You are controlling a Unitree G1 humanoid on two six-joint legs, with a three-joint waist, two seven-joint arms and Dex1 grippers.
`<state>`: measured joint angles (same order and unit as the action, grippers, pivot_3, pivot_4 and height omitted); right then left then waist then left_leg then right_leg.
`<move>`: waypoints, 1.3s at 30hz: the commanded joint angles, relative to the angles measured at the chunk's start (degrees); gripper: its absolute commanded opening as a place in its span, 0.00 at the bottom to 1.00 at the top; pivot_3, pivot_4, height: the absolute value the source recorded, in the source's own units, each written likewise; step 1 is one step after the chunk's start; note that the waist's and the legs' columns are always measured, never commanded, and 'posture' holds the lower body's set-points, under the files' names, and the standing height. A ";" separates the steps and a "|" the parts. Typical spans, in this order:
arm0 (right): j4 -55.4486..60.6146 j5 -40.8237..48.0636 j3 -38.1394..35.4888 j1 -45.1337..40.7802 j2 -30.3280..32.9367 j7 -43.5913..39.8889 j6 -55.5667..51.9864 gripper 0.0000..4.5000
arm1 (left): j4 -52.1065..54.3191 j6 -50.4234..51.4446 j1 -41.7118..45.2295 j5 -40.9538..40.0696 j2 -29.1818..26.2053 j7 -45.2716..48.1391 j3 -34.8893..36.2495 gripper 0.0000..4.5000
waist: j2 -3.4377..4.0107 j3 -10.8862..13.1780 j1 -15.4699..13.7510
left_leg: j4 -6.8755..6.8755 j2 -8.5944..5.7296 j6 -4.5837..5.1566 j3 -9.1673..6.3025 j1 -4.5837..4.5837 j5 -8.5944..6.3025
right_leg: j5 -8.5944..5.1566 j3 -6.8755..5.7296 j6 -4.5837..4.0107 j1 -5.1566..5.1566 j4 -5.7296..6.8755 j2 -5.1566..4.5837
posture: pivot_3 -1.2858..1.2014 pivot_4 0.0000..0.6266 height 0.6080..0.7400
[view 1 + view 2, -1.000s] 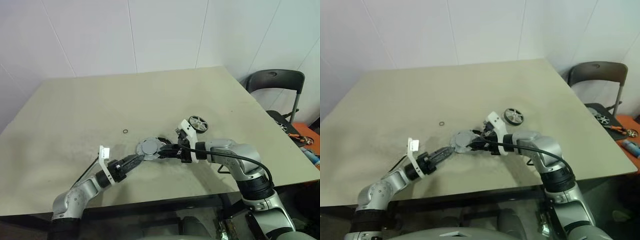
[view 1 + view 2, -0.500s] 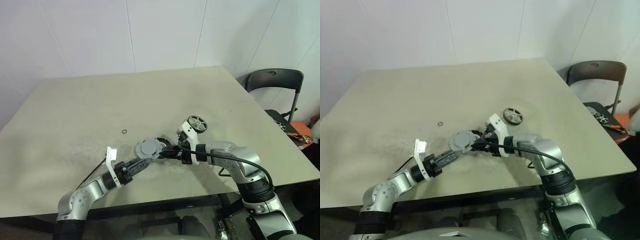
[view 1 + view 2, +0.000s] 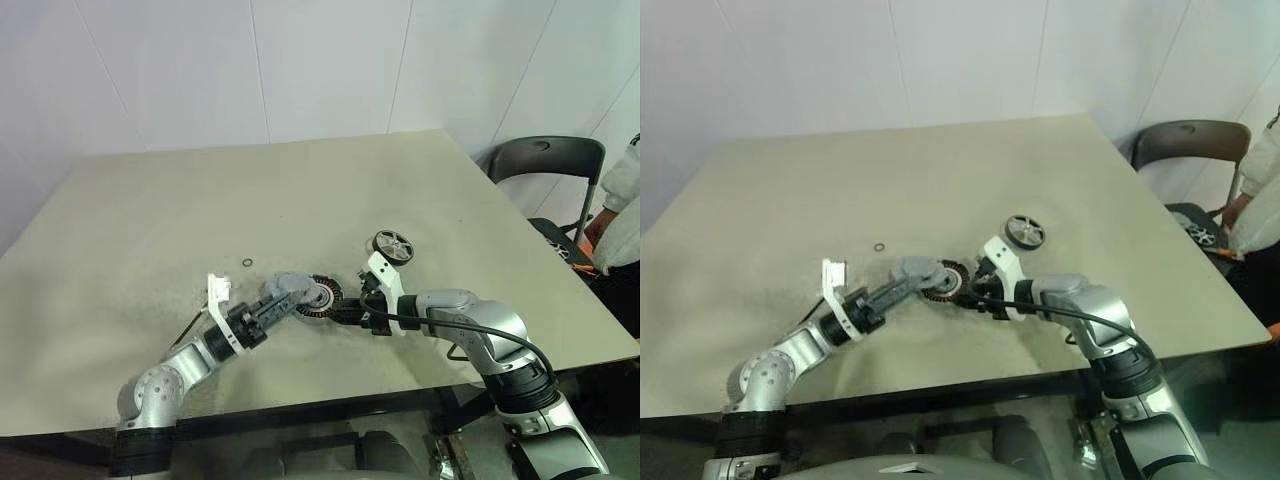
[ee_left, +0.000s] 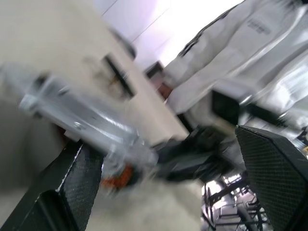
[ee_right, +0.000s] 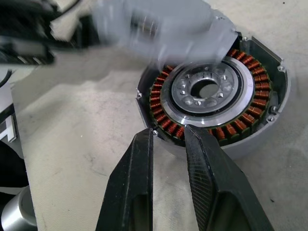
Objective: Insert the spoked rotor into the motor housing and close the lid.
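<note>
Right fingers (image 5: 166, 139) pinching the motor housing (image 5: 211, 91) rim, left fingers (image 3: 283, 300) spread wide — gripping the lid (image 3: 290, 285) above it

Up top, the two head views look forward and down across the table (image 3: 150, 210), taking in both arms, the white wall beyond and a chair (image 3: 548, 165) at the far right. Both share nearly the same scene. The right wrist view sits very close, looking down onto the motor housing (image 5: 216, 101). The left wrist view looks low and level over the table, past the right arm toward a person (image 4: 250, 53).
</note>
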<state>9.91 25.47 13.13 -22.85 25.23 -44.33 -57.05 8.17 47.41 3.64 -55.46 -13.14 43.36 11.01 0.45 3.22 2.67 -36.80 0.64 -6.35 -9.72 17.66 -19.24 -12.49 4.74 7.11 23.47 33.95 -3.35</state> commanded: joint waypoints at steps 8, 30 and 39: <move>0.94 -0.18 0.10 -0.99 -0.73 0.97 1.50 0.24 | 0.76 -1.50 3.95 -3.39 2.26 -5.45 1.85 1.00 | -0.05 0.03 -0.13 | 0.00 0.00 0.00 0.00 0.02 0.00 | -0.01 0.00 0.00 0.02 -0.01 0.00 | 0.52 0.00 1.00; 3.30 -0.21 -2.85 4.14 -0.82 7.18 1.25 0.24 | -7.92 -7.96 14.38 7.05 8.65 -13.27 -1.00 1.00 | -0.27 0.15 -0.30 | 0.38 0.00 0.03 0.06 -0.04 -0.01 | 0.00 0.02 0.07 -0.14 -0.54 -0.03 | 0.52 0.00 1.00; 2.24 -0.99 -6.14 -1.64 -1.44 6.72 10.08 0.24 | -0.27 -2.83 14.99 -2.73 -3.12 -3.86 4.78 1.00 | -0.24 0.19 0.20 | 0.39 0.02 0.02 0.07 -0.08 0.00 | 0.01 0.03 0.05 -0.06 -0.37 0.00 | 0.52 0.00 1.00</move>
<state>11.89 25.28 8.93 -21.26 23.66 -37.52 -50.64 4.87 43.78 17.55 -55.65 -14.55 37.30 13.66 0.21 3.41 2.86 -36.39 0.66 -6.34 -9.65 17.58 -19.24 -12.47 4.77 7.16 23.41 33.57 -3.36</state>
